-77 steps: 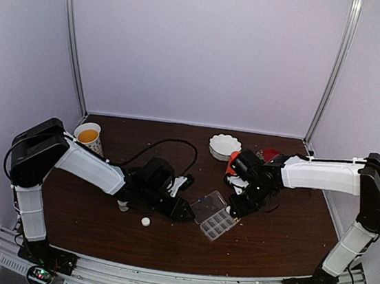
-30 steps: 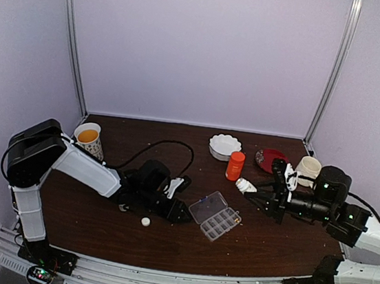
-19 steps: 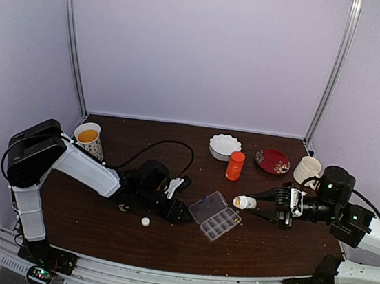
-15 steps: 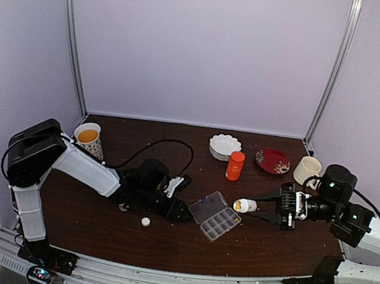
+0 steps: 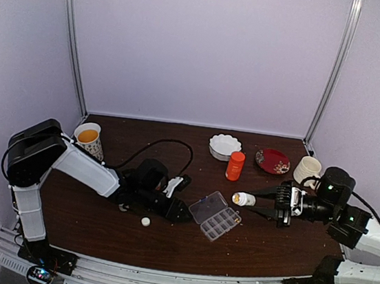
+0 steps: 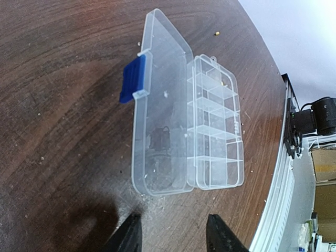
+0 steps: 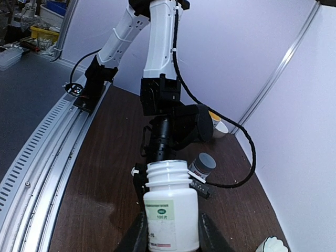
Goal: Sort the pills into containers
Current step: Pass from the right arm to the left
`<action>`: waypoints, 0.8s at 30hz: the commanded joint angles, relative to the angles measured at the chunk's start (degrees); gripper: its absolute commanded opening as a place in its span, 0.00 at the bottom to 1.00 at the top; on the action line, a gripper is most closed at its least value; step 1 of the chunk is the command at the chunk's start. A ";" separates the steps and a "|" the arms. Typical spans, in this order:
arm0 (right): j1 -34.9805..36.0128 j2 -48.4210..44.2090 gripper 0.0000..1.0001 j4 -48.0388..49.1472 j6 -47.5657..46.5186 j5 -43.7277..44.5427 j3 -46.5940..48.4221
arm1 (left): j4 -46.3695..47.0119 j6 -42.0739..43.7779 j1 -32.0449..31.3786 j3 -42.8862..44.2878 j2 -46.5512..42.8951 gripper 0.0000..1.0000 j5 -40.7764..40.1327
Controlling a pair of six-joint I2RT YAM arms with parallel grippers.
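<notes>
Two grippers are recorded. The right gripper [image 5: 258, 200] is closed on one white bottle [image 5: 243, 199], which is clamped across its body between both fingers. The bottle is uncapped and held on its side. Its open mouth is turned toward the pill box [image 5: 214, 214], near it but not over it. The left gripper [image 6: 173, 239] is set low over the table [image 5: 95, 234], just short of the box. Its jaws are partly apart and nothing is held between them.

One pill box of clear plastic is noted, lying mid-table between the two grippers. Its lid [image 6: 160, 105] is thrown fully back and is tilted up off the wood. One blue latch [image 6: 132, 79] is fitted to the lid's edge. The cells [image 6: 215, 131] are arranged in two rows; roughly ten are counted, though the clear dividers prevent a firm figure. Small yellow pills can be seen in one end cell. One tiny pale piece [image 6: 217, 33] is seen loose on the table beyond the box, apart from it.

Other items are counted at one each:
- orange bottle [image 5: 235, 165]
- white fluted bowl [image 5: 225, 146]
- red plate [image 5: 272, 160]
- cream mug [image 5: 306, 170]
- paper cup [image 5: 89, 136] of orange liquid
- white cap [image 5: 145, 222], lying near the left arm
- grey-capped bottle [image 7: 203, 164], standing beside that arm
- black cable [image 5: 168, 146], looped across the table
</notes>
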 commanded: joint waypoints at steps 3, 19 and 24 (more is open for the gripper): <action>0.42 -0.75 0.00 6.10 14.06 7.82 -4.48 | 2.47 -0.16 0.63 -0.59 -0.67 0.45 0.98; 0.81 10.23 0.00 7.84 38.20 5.61 1.30 | -17.06 4.73 -3.68 -3.28 -33.64 0.53 -9.87; 2.38 13.20 0.00 8.57 46.55 8.80 3.79 | -20.65 7.43 -5.45 2.40 -39.09 0.72 -9.80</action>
